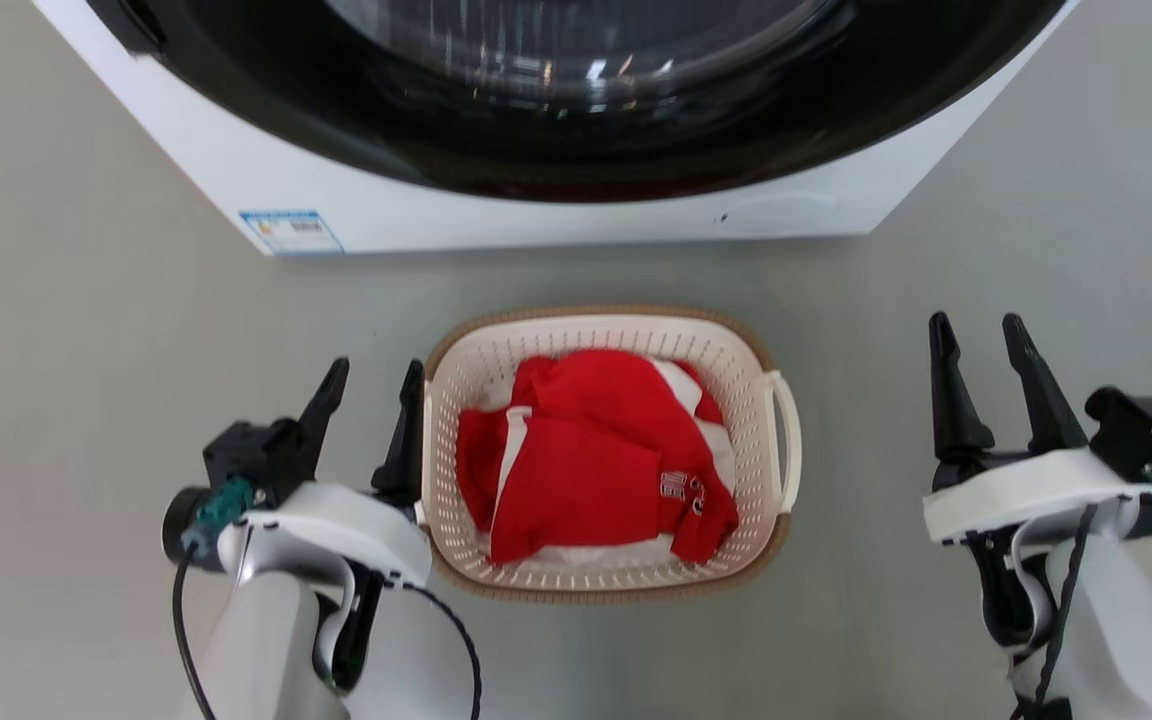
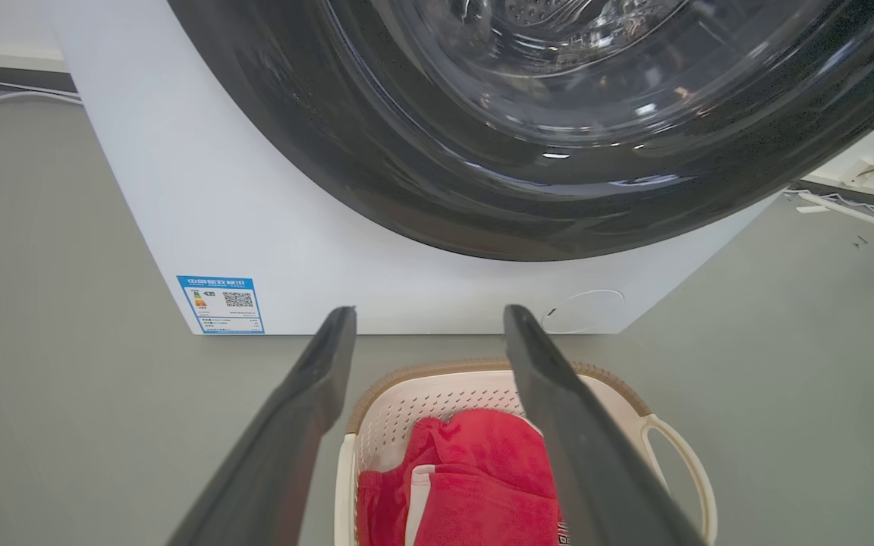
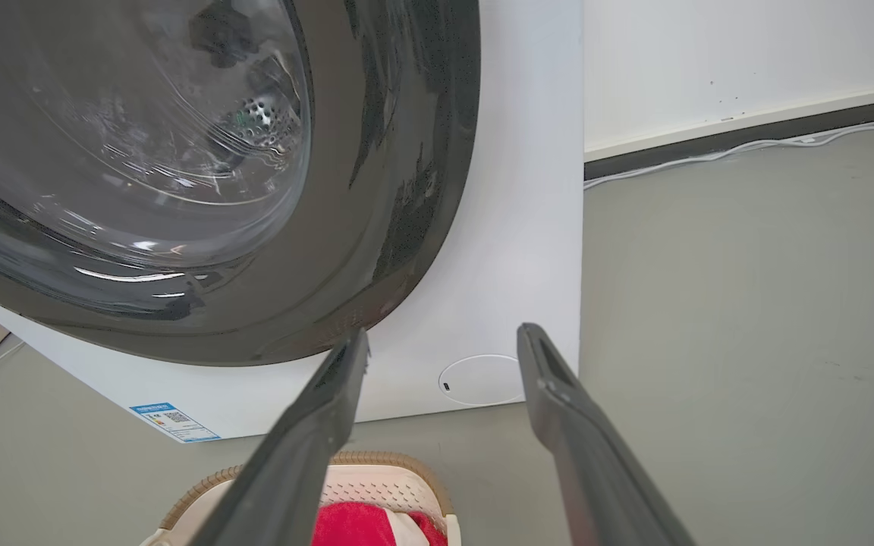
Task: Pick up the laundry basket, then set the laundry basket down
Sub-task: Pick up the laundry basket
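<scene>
Evidently nothing's done yet: the laundry basket [image 1: 596,335] sits on the floor before the washing machine [image 1: 496,215]. My left gripper [image 1: 376,370] gapes empty just beside its left rim; my right gripper [image 1: 976,325], also open, stands well clear. Grasp, lift and set-down remain.

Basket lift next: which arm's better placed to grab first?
Left, probably. The left arm's open jaws sit close beside the basket's left rim; whether they touch can't be told. The right arm's open jaws stand clear of the right handle, with bare floor between.
</scene>
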### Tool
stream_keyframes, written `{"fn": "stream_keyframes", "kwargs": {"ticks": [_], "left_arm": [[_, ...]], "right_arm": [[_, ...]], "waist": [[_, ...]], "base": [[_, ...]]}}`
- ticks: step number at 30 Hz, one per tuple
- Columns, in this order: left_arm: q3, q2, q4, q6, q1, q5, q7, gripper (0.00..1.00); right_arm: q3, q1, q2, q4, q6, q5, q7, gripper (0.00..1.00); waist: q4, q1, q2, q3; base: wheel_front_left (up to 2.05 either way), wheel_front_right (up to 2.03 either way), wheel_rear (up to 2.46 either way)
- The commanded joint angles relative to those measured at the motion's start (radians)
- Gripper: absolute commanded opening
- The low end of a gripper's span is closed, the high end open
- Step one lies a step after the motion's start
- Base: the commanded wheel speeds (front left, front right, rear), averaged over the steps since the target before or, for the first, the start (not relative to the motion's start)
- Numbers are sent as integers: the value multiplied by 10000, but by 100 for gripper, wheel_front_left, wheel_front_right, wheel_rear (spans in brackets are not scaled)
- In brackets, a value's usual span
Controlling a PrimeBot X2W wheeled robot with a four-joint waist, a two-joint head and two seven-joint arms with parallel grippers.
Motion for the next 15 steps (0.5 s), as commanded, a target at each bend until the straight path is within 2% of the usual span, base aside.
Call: {"fn": "stream_keyframes", "kwargs": {"ticks": [1, 15], "left_arm": [[222, 116, -84, -80, -358, -121, -61, 100], [200, 116, 1710, -237, -2334, -196, -61, 100]], "right_arm": [[269, -199, -110, -86, 2, 73, -94, 100], [817, -1636, -466, 1228, 2, 593, -94, 100]], "waist": [[109, 0, 0, 456], [338, 0, 0, 2641]], "base": [[0, 0, 0], [0, 0, 0]]}}
